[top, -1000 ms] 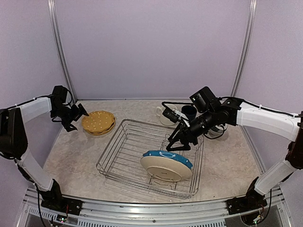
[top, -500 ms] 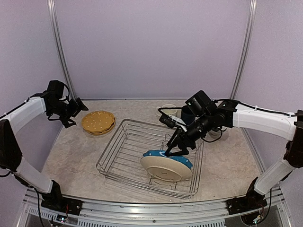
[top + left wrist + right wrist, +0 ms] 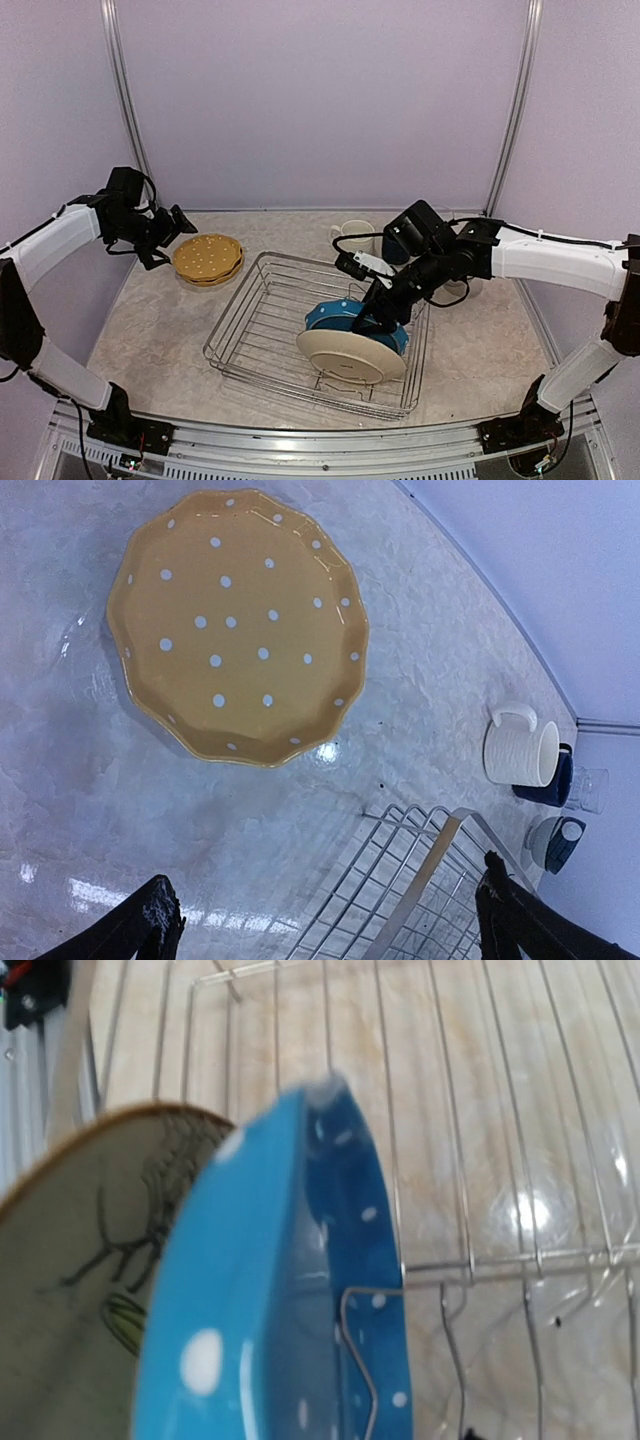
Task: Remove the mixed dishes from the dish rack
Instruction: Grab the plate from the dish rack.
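Note:
The dish rack [image 3: 236, 325] holds two leaning plates: a cream patterned plate [image 3: 345, 357] in front and a blue dotted plate [image 3: 335, 314] behind it. My right gripper [image 3: 372, 318] is down on the blue plate's upper rim. In the right wrist view the blue plate [image 3: 300, 1310] fills the frame beside the cream plate [image 3: 80, 1250], and my fingers are hidden there. My left gripper [image 3: 172, 242] is open and empty, hovering left of the mustard yellow plates [image 3: 208, 256]. These plates [image 3: 235, 625] and the rack corner [image 3: 440, 880] show in the left wrist view.
A cream mug [image 3: 352, 234] stands behind the rack. In the left wrist view the cream mug [image 3: 520, 750], a navy mug [image 3: 552, 780] and a clear glass tumbler [image 3: 592, 788] cluster there. Upright rack wires [image 3: 480, 1110] stand close by the blue plate.
My right gripper has come down onto the blue plate, which now tips back and shows more blue. My left gripper has shifted slightly right toward the yellow plates.

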Controlling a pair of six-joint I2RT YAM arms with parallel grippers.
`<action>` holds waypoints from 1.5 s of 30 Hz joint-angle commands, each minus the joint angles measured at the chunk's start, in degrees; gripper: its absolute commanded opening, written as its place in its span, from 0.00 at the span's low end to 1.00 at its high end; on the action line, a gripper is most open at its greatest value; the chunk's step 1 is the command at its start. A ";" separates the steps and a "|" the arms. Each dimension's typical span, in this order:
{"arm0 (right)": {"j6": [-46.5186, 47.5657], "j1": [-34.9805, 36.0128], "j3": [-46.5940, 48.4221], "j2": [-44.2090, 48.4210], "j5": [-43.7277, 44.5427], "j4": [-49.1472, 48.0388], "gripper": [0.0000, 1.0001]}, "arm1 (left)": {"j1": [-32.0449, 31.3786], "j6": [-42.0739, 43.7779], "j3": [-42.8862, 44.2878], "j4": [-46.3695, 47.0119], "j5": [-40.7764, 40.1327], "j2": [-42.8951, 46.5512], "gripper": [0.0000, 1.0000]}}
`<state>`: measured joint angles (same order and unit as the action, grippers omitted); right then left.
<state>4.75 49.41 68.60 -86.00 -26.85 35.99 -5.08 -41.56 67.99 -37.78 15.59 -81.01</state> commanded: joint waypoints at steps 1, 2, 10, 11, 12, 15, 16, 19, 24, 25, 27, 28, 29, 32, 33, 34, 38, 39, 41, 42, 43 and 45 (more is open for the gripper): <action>-0.09 -1.11 -2.30 1.40 2.32 -0.98 0.56 | -0.78 -0.43 2.02 -0.09 -0.07 -1.01 0.99; -0.05 -1.15 -2.33 1.25 1.72 -1.00 0.56 | -0.95 -0.40 2.18 -0.10 0.06 -1.31 0.99; 0.81 -1.11 -2.11 0.70 -3.28 -1.84 0.37 | -1.42 -0.34 3.03 -0.23 0.47 -1.96 0.99; 0.93 -1.24 -2.07 0.86 -3.84 -1.96 0.34 | -1.42 -0.28 3.07 -0.27 0.49 -1.96 0.99; 1.03 -1.25 -2.08 1.02 -4.44 -2.10 0.31 | -1.42 -0.28 3.11 -0.28 0.64 -1.96 0.99; 1.11 -1.25 -1.82 0.79 -5.44 -2.18 0.25 | -1.42 -0.19 3.06 -0.34 0.79 -1.87 0.99; 1.21 -1.27 -1.74 0.69 -5.69 -2.06 0.23 | -1.42 -0.14 3.03 -0.36 0.83 -1.91 0.99; 1.54 -1.37 -1.69 0.74 -6.74 -2.06 0.20 | -1.42 -0.27 2.93 -0.36 0.97 -1.79 0.99; 1.79 -1.96 -2.01 1.43 -8.45 -2.79 0.12 | -1.51 -0.27 2.86 -0.28 1.24 -1.69 0.99; 1.82 -2.32 -1.96 1.61 -8.74 -2.92 0.11 | -1.51 -0.27 2.85 -0.28 1.35 -1.69 0.99; 1.77 -2.87 -1.70 1.87 -9.55 -3.25 0.08 | -1.58 -0.32 2.85 -0.28 1.44 -1.62 0.99; 1.61 -3.20 -1.58 1.99 -10.04 -3.55 0.05 | -1.60 -0.36 2.85 -0.28 1.50 -1.61 0.99; 1.42 -3.63 -1.32 2.13 -10.65 -3.77 0.04 | -1.60 -0.44 2.85 -0.28 1.53 -1.60 0.99; 1.23 -4.71 -0.15 2.39 -13.58 -3.83 0.00 | -1.66 -0.58 2.85 -0.34 1.60 -1.54 0.99; 1.22 -4.99 0.21 2.48 -14.85 -3.81 0.00 | -1.68 -0.69 2.85 -0.36 1.70 -1.60 0.99; 1.22 -5.21 0.58 2.56 -16.14 -3.82 0.00 | -1.69 -0.75 2.85 -0.38 1.77 -1.60 0.99; 0.26 -6.66 1.39 2.76 -20.69 -4.87 0.00 | -1.77 -0.80 3.07 -0.36 2.06 -1.69 0.99; 0.11 -7.06 1.63 2.76 -21.82 -4.97 0.00 | -1.80 -0.80 3.18 -0.34 2.17 -1.69 0.99; 0.04 -7.93 2.42 2.72 -23.39 -4.53 0.00 | -1.86 -0.79 3.44 -0.35 2.39 -1.77 0.99; 0.20 -8.31 3.01 2.80 -23.95 -4.03 0.00 | -1.93 -0.76 3.65 -0.48 2.42 -1.71 0.99; 0.31 -8.72 3.55 3.03 -24.44 -3.63 0.00 | -1.99 -0.72 3.83 -0.64 2.28 -1.68 0.99; 0.30 -9.41 4.49 3.74 -24.50 -3.51 0.00 | -2.10 -0.56 4.18 -0.96 2.03 -1.54 0.99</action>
<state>6.07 42.02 68.12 -85.91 -46.02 35.64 -6.59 -42.15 69.93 -37.85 17.54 -82.48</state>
